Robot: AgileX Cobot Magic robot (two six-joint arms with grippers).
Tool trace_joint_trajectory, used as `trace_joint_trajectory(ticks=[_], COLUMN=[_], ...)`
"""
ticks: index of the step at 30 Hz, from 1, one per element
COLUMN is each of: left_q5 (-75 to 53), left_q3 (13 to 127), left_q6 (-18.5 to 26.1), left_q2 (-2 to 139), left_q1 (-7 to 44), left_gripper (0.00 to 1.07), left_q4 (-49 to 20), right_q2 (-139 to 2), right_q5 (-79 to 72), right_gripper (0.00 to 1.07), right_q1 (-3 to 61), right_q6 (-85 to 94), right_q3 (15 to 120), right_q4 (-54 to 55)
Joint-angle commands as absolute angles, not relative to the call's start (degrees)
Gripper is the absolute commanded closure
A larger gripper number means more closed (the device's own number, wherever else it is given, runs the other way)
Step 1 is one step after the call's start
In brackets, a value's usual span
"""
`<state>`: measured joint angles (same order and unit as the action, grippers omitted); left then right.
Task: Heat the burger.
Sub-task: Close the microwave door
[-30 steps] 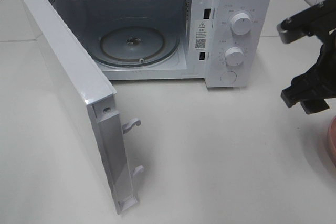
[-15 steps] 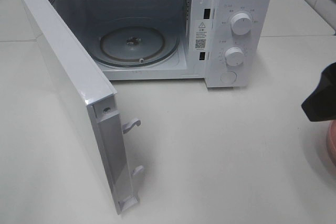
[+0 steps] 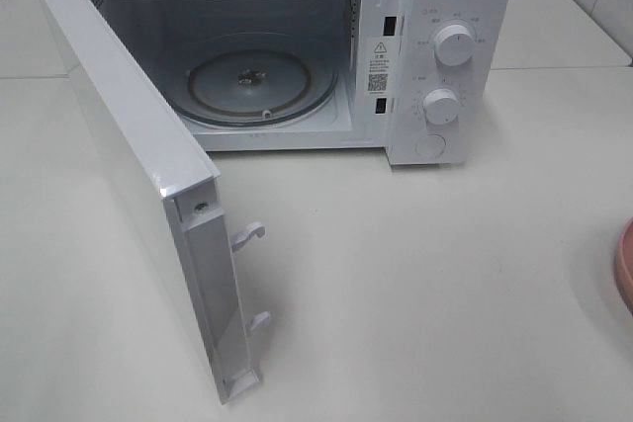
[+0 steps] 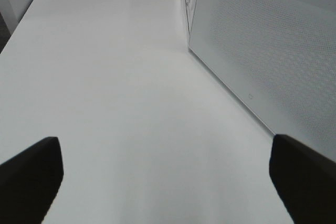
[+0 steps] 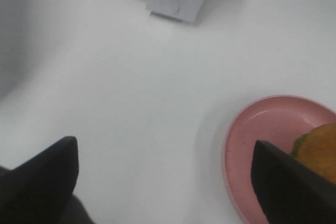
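The burger, golden-brown bun with a green lettuce edge, lies on a pink plate; it shows only in the right wrist view, partly behind one fingertip. A sliver of the plate shows at the right edge of the exterior view. My right gripper is open above the table, next to the plate, holding nothing. The white microwave stands at the back with its door swung wide open and its glass turntable bare. My left gripper is open over bare table beside the door's outer face.
The white table spreads in front of the microwave. The open door juts far forward on the left, with its latch hooks sticking out. Two white knobs sit on the microwave's right panel.
My right arm has moved out of the exterior view to the right; a second ago it hung over the plate at the right edge. The microwave and door have not moved.
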<state>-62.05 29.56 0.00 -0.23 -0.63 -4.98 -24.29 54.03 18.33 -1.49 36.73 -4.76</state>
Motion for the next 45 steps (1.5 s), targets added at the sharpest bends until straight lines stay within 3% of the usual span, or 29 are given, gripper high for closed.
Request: trace_joint_trajectory(ticks=[1, 4, 9, 14, 23, 45], left_q5=[-61.0, -61.0, -61.0, -61.0, -61.0, -61.0], left_q3=[29.6, 29.6, 29.6, 29.6, 29.6, 29.6], left_q6=[0.0, 0.0, 0.0, 0.0, 0.0, 0.0], left_q2=[-0.9, -0.9, -0.9, -0.9, -0.9, -0.9], left_q1=[-0.8, -0.8, -0.8, -0.8, -0.8, -0.8], left_gripper=[0.07, 0.07, 0.07, 0.07, 0.07, 0.07], left_q4=[-5.1, -5.1, -5.1, -5.1, -5.1, -5.1], right_q2=[-19.1, -9.1, -4.8, -2.3, 2.2, 2.2], right_q5=[51.5, 49.8, 49.6, 51.1, 55.2, 55.2], right_gripper=[0.25, 0.25, 0.28, 0.35, 0.30, 0.32], right_q1=[13.9, 6.6, 4.2, 3.7, 1.3, 1.1], right_q6=[0.6, 0.5, 0.0, -0.4, 0.0, 0.0], right_q3=[34.9, 30.6, 29.6, 29.6, 28.1, 28.1], right_q4=[-4.7, -4.6, -4.7, -4.2, -2.3, -2.1])
